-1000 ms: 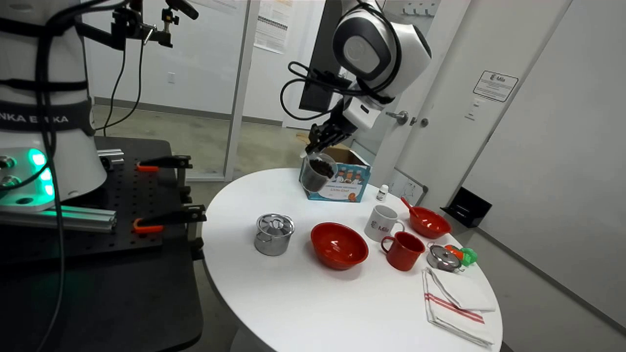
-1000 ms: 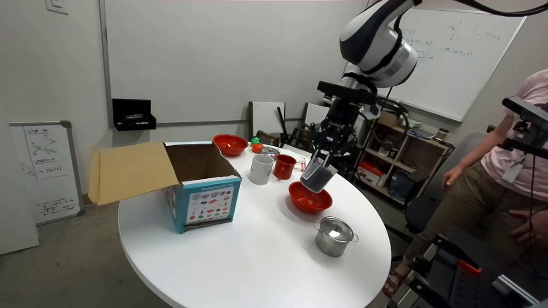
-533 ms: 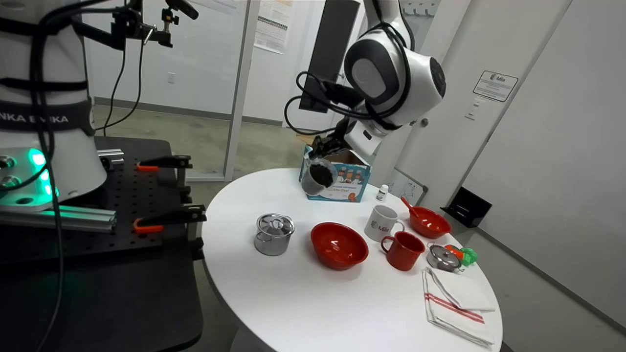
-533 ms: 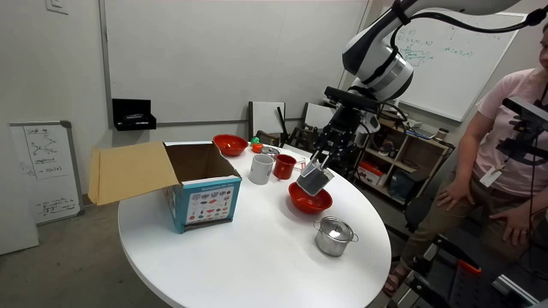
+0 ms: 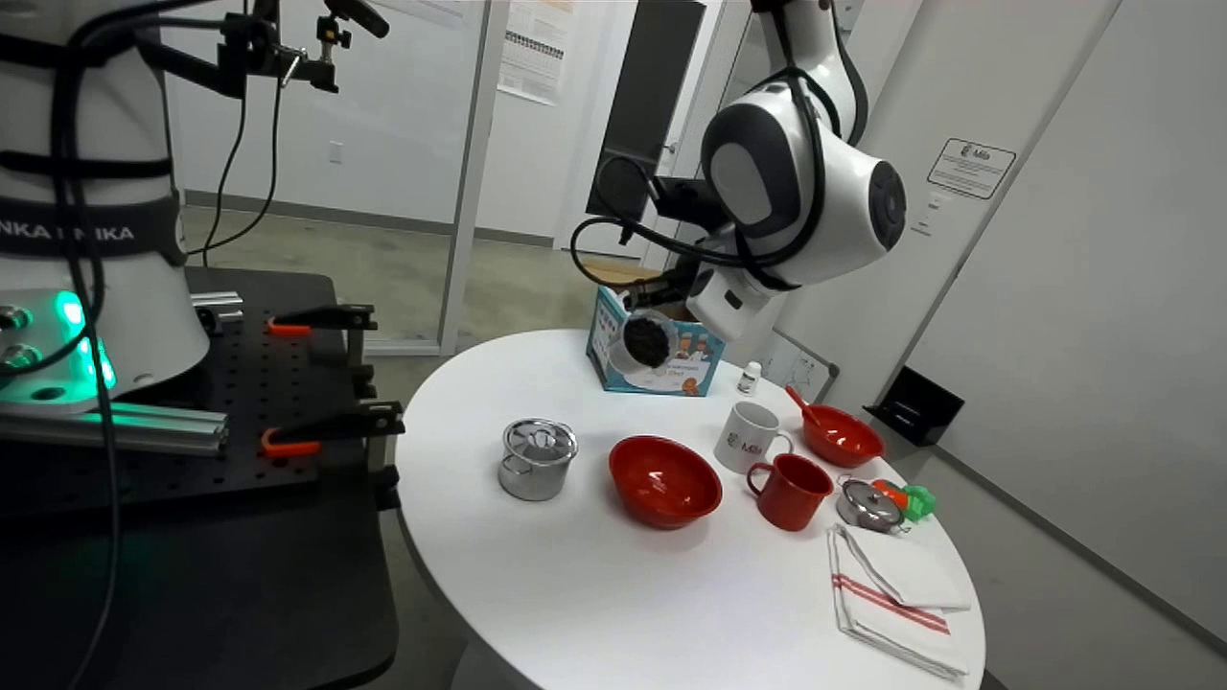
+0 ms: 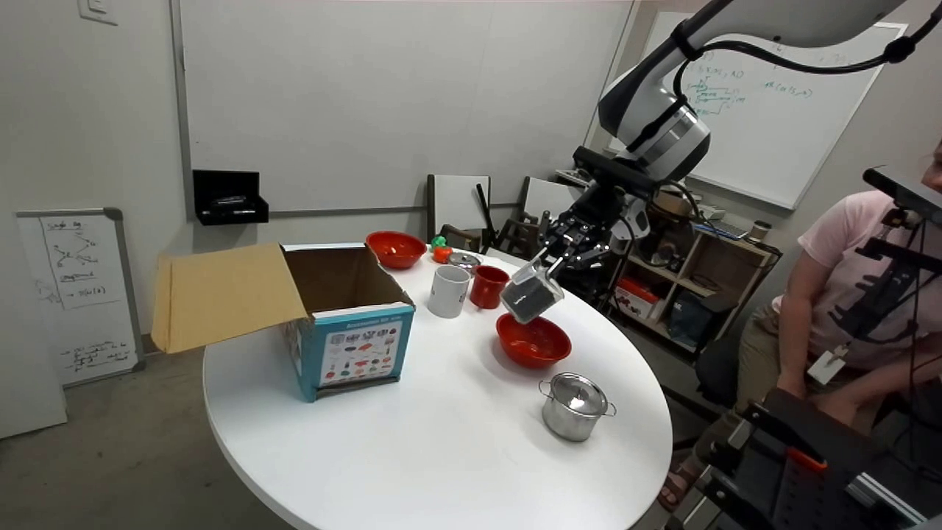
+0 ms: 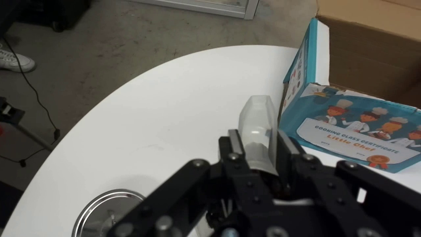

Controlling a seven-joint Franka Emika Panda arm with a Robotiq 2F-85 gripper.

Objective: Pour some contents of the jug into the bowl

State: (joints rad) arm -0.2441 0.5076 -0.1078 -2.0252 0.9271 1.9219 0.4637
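Observation:
The jug, see-through with dark grains inside [image 5: 644, 343] [image 6: 530, 296], hangs tilted in the air, its mouth turned towards the camera in an exterior view. My gripper [image 6: 553, 266] [image 7: 260, 143] is shut on its clear handle [image 7: 257, 131], with a finger pressed on each side. In the wrist view the gripper hides most of the jug's body. The glossy red bowl [image 5: 665, 482] [image 6: 536, 349] rests on the table, its inside showing plain red. In an exterior view the jug's lower end overlaps the bowl's far rim; the height between them is hard to judge.
The blue box [image 6: 364, 350] with a raised flap stands near the jug. A lidded silver pot [image 6: 574, 414] sits beside the bowl. Further along are a white cup [image 5: 745, 441], red mug [image 5: 794, 494], smaller red bowl [image 5: 845, 441], white bottle [image 5: 749, 378] and folded towel [image 5: 896, 599].
The arm has moved slightly sideways, and the jug has tipped further, so its mouth and dark grains face the exterior camera more fully. The bowl has stayed put.

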